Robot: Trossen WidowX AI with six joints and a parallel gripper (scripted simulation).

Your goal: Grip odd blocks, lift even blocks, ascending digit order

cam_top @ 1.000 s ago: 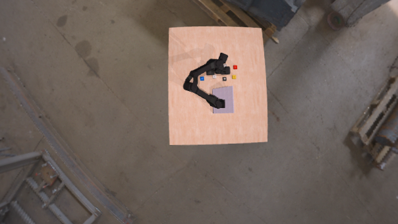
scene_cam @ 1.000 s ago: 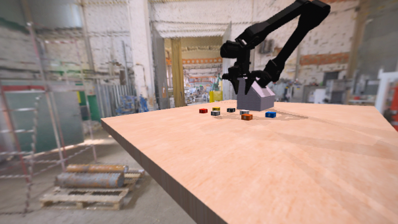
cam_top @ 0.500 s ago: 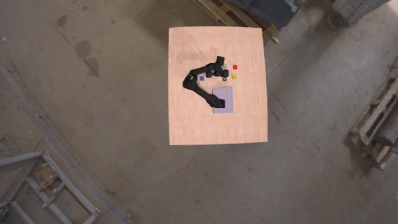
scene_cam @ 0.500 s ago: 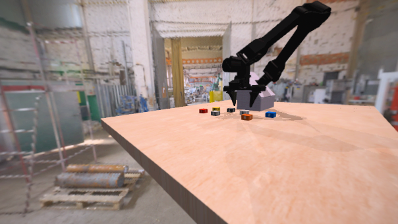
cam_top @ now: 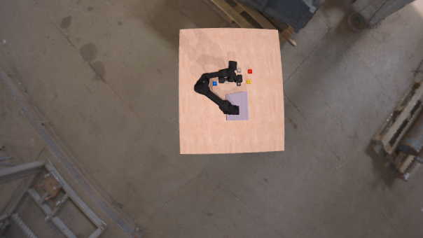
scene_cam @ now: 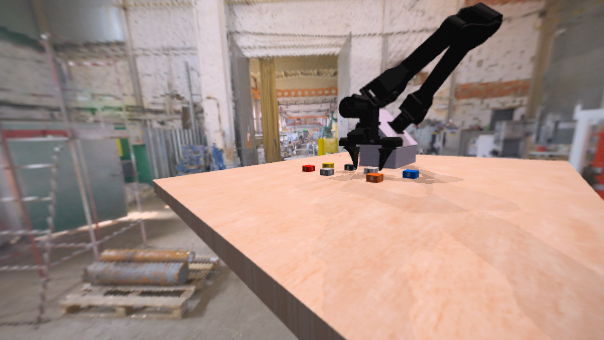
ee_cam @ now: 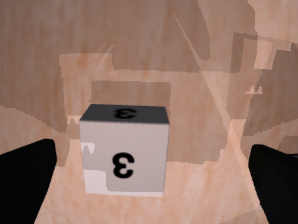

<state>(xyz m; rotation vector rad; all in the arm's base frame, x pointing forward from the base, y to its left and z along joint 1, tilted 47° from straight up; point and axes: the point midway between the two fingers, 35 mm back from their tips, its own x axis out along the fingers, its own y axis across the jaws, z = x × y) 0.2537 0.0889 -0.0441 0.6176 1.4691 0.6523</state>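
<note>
My gripper [cam_top: 230, 80] [scene_cam: 369, 168] [ee_cam: 154, 155] is open and empty, pointing down low above the table. A white block [ee_cam: 117, 167] [scene_cam: 371, 170] with a printed 3 stands between the spread fingertips in the wrist view, nearer the left finger and touching neither. A blue block [cam_top: 214, 83] [scene_cam: 410, 174] and an orange block [scene_cam: 374, 177] are near it. A black block [cam_top: 239, 84] [scene_cam: 348, 167] stands close to one finger. Beyond are a grey-white block [cam_top: 239, 70] [scene_cam: 327, 172], a red block [cam_top: 249, 71] [scene_cam: 308, 168] and a yellow block [cam_top: 248, 81] [scene_cam: 327, 165]. Their digits are unreadable here.
A pale purple wedge-shaped body [cam_top: 242, 105] [scene_cam: 387, 158] stands on the wooden table [cam_top: 203, 136] [scene_cam: 260, 200] by the arm's base. The arm bends out to the left of the blocks in the top view. Its shadows fall across the table.
</note>
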